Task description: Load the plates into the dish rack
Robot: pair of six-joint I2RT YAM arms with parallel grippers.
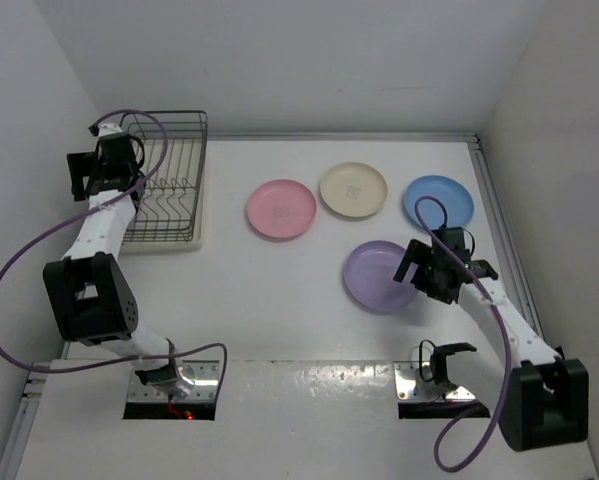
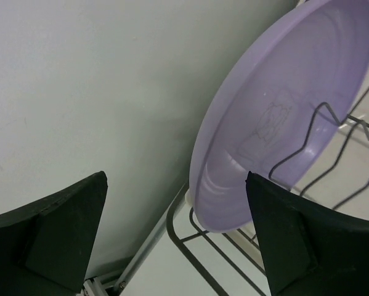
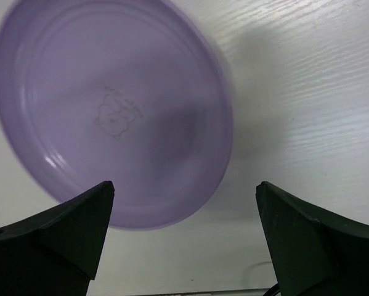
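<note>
Plates lie flat on the white table (image 1: 279, 320) in the top view: a pink plate (image 1: 281, 209), a cream plate (image 1: 353, 190) and a blue plate (image 1: 438, 202) in a row at the far side, apart from one another, and a lilac plate (image 1: 374, 276) nearer the arms. The rack (image 1: 174, 190) sits at the far left by the wall (image 1: 29, 120), and the left gripper (image 1: 107, 160) is at its left edge, the arm hiding whatever stands there. The right gripper (image 1: 419, 268) hangs over the lilac plate's right rim. In the left wrist view a second lilac plate (image 2: 283, 117) stands on edge in the rack, tilted, its hollow face toward the camera and wire prongs (image 2: 313, 139) crossing in front of it. The left fingers (image 2: 61, 228) are spread wide with nothing between them, and the plate's lower rim is just beside the right-hand finger. In the right wrist view the lilac plate lies flat below, slightly blurred. The right fingers (image 3: 313, 234) are also wide apart and grip nothing, and the plate's near rim falls between them; whether they touch it, I cannot tell.
</note>
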